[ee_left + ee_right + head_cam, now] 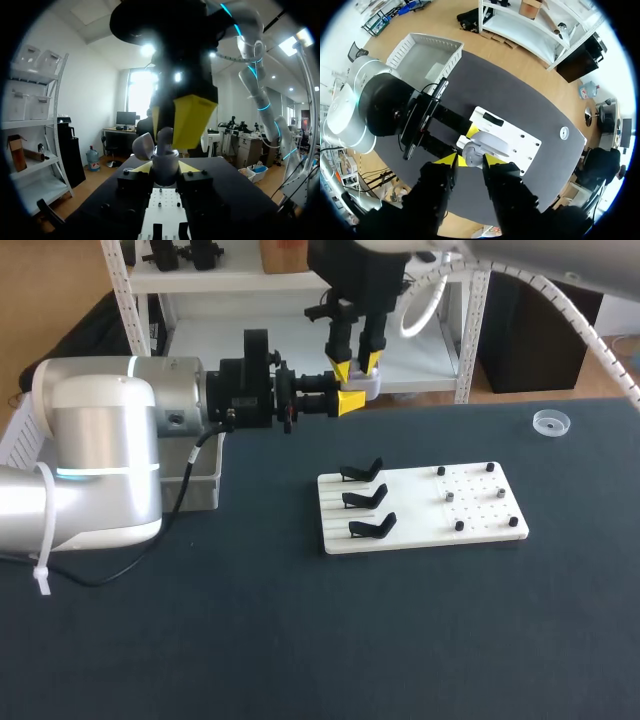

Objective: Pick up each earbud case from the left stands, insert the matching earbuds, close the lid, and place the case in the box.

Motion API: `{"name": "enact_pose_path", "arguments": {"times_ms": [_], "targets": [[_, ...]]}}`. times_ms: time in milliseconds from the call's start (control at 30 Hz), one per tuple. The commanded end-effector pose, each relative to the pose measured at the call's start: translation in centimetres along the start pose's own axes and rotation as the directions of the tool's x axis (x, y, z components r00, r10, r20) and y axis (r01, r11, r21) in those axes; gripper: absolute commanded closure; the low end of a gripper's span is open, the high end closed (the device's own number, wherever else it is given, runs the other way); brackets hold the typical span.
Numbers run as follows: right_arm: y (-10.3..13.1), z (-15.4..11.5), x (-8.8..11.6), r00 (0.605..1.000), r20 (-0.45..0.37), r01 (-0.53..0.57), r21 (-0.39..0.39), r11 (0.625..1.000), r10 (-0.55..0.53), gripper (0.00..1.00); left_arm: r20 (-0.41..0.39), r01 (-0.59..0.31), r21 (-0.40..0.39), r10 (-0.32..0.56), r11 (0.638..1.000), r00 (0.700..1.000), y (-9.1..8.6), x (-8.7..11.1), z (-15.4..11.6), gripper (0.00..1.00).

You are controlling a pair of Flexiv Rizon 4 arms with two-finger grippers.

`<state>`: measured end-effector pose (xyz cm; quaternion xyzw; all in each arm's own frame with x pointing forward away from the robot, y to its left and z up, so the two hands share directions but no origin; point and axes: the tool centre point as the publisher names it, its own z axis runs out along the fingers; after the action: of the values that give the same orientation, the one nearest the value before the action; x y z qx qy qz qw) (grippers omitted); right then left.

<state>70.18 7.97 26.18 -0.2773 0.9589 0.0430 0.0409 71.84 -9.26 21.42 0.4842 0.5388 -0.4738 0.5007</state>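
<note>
My left gripper (352, 398) lies level above the far side of the table, shut on a white earbud case (369, 387). In the left wrist view its yellow tips (144, 168) clamp the case (165, 164), whose lid (142, 146) stands open. My right gripper (356, 366) hangs straight down over the case, open, with its fingers (193, 120) just above the opening. From the right wrist the case (471, 151) shows between the right gripper's (470, 160) tips. The white board (480, 530) carries three bare black stands (364, 498) on its left part.
A grey box (203, 472) sits at the table's left, partly behind my left arm. A small clear round dish (550, 422) lies at the far right. Small black and metal pegs (449, 497) stand on the board's right half.
</note>
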Motion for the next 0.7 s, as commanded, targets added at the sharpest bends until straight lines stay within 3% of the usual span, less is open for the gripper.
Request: {"name": "enact_pose_path", "arguments": {"times_ms": [33, 500, 700], "targets": [[0.0, 0.1, 0.2, 1.000, 0.007, -0.004, 0.003, 1.000, 0.004, 0.69, 0.002, -0.001, -0.004, 0.001, 1.000, 1.000, -0.1, 0.0, 0.0, 1.00], [-0.2, -0.7, 0.2, 1.000, 0.027, -0.007, 0.036, 0.999, 0.006, 0.69, 0.002, -0.001, -0.004, 0.001, 1.000, 1.000, -0.1, 0.0, 0.0, 1.00], [-1.2, -2.7, -1.5, 0.992, 0.113, -0.054, -0.017, 0.998, 0.056, 0.69, 0.002, -0.001, -0.004, 0.001, 1.000, 1.000, -0.1, 0.0, 0.0, 1.00]]}}
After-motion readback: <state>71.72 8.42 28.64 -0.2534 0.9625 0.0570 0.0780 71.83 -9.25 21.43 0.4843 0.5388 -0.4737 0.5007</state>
